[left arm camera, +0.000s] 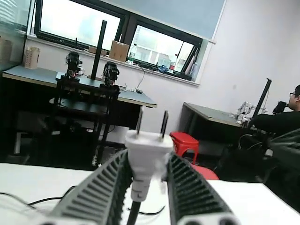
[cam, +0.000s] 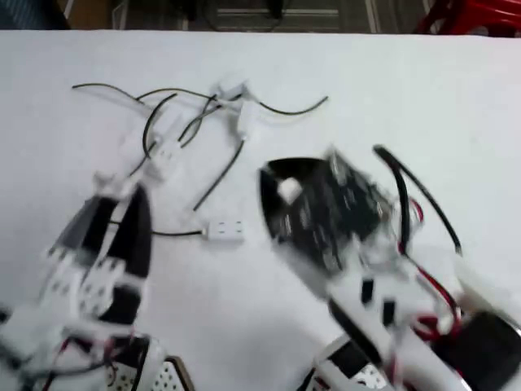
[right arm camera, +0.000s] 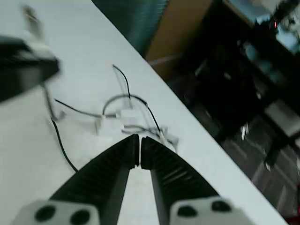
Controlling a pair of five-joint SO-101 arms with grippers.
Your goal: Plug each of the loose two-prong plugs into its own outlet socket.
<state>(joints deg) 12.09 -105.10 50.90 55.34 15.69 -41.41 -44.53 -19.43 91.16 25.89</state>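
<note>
My left gripper point(left arm camera: 147, 159) is shut on a white two-prong plug point(left arm camera: 149, 146); the prongs stick out past the fingertips and its black cord hangs down between the fingers. From above, this gripper point(cam: 120, 194) is at the left, raised over the table. A white outlet socket point(cam: 224, 230) on a black cord lies between the two arms. My right gripper point(right arm camera: 139, 140) is shut with nothing in it. From above, it point(cam: 273, 183) is just right of the socket.
More white plugs and sockets point(cam: 163, 156) point(cam: 244, 120) with tangled black cords point(cam: 207, 187) lie on the white table point(cam: 391, 90) behind the arms; the right wrist view shows them point(right arm camera: 123, 115) near the table's far edge. A red stool point(left arm camera: 185, 140) stands off the table.
</note>
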